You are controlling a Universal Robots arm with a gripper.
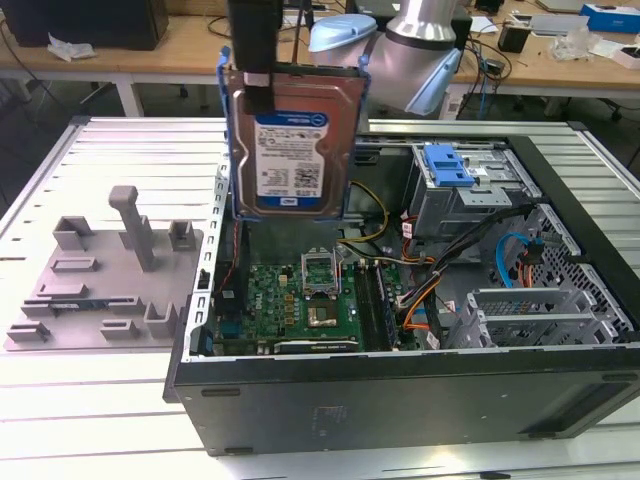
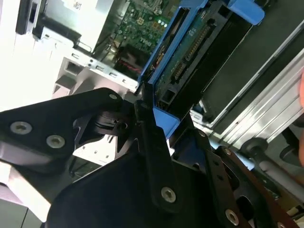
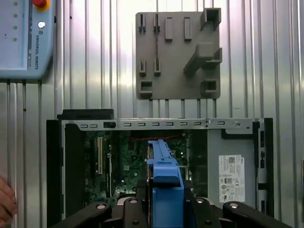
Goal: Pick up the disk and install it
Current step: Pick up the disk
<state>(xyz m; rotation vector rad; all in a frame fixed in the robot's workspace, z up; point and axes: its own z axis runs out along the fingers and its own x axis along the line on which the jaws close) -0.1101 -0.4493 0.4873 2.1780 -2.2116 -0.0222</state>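
Note:
The disk (image 1: 290, 140), a reddish-brown drive with a white-and-blue label in a blue carrier frame, hangs upright above the open computer case (image 1: 400, 385). My gripper (image 1: 262, 92) is shut on its upper edge, over the motherboard (image 1: 300, 295). In the second wrist view the black fingers (image 2: 151, 142) clamp the blue frame of the disk (image 2: 199, 52). In the first wrist view the disk (image 3: 164, 166) shows edge-on between the sides of the gripper (image 3: 165, 194), above the case (image 3: 71, 156).
A drive cage with a blue latch (image 1: 450, 165) sits at the case's far right corner, with cables beside it. A grey fixture plate (image 1: 105, 275) lies on the slatted table to the exterior view's left. A pendant (image 3: 26, 38) and a person's hand (image 3: 4, 199) show at the picture's edge.

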